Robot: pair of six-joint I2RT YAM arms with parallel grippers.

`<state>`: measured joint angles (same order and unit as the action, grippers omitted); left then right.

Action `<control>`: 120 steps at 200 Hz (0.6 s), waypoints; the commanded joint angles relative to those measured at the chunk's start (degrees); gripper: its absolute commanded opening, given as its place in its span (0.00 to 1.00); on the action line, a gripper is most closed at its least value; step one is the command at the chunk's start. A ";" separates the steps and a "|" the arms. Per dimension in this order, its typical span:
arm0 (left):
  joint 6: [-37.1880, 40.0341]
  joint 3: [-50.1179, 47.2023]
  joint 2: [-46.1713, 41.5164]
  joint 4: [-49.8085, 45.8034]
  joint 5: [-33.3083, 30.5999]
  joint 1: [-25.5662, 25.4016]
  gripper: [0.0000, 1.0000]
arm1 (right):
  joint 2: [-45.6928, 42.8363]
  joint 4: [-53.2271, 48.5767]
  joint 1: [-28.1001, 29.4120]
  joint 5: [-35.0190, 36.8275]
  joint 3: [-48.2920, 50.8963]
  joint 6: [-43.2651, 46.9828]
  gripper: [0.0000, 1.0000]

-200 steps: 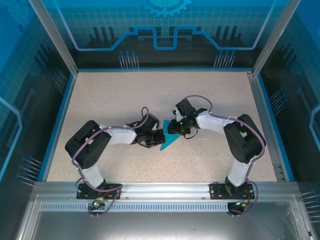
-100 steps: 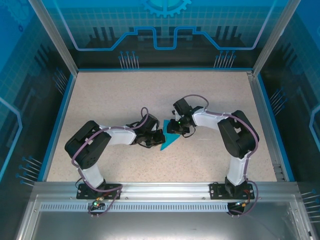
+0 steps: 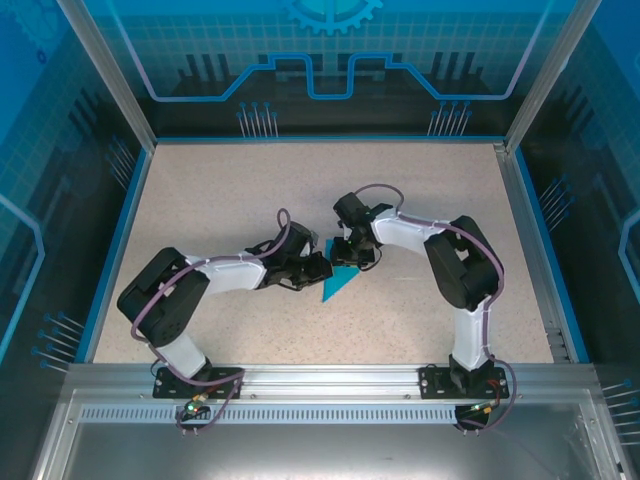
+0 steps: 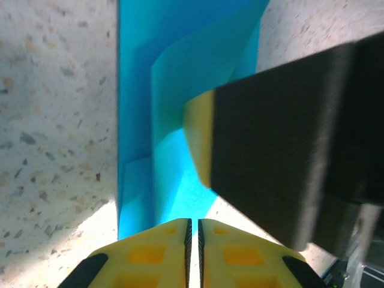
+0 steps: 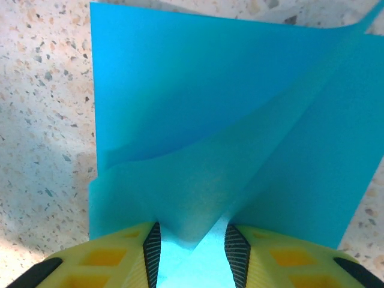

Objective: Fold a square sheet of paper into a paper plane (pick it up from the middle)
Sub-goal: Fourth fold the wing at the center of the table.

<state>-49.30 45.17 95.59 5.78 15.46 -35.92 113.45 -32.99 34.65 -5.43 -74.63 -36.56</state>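
The square sheet of paper (image 5: 180,90), partly folded with its layers overlapping, lay about mid-worktop between the two arms. From above it read as a teal wedge. Its long axis ran from a tip at near-left to a wider far-right end, where both sets of fingers met it.

The right gripper (image 5: 193,239) came at it from the far right. Its fingers were spread, and a lifted flap tented up into the gap, not clamped as far as we could see. The left gripper (image 4: 192,225) came from the left with its fingers pressed almost together, only a hairline slit between them. The paper edge sat right at the tips, and we could not tell if a layer was nipped there.

Neither arm was clearly nearer, but the right one sat better on the loose flap. We judged a flap fold or crease to be next, so the two wrists crowding each other were the main obstruction. The worktop (image 3: 220,200) around the sheet was speckled beige, and the blue enclosure walls (image 3: 50,200) stood well apart.
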 commanded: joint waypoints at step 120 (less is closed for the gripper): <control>-0.44 1.51 4.08 1.41 4.22 0.66 0.12 | 7.13 -3.70 1.12 1.04 0.10 -3.24 0.44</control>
<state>-49.65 45.19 97.49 7.38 17.54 -35.07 114.78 -34.85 34.96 -4.93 -76.49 -38.46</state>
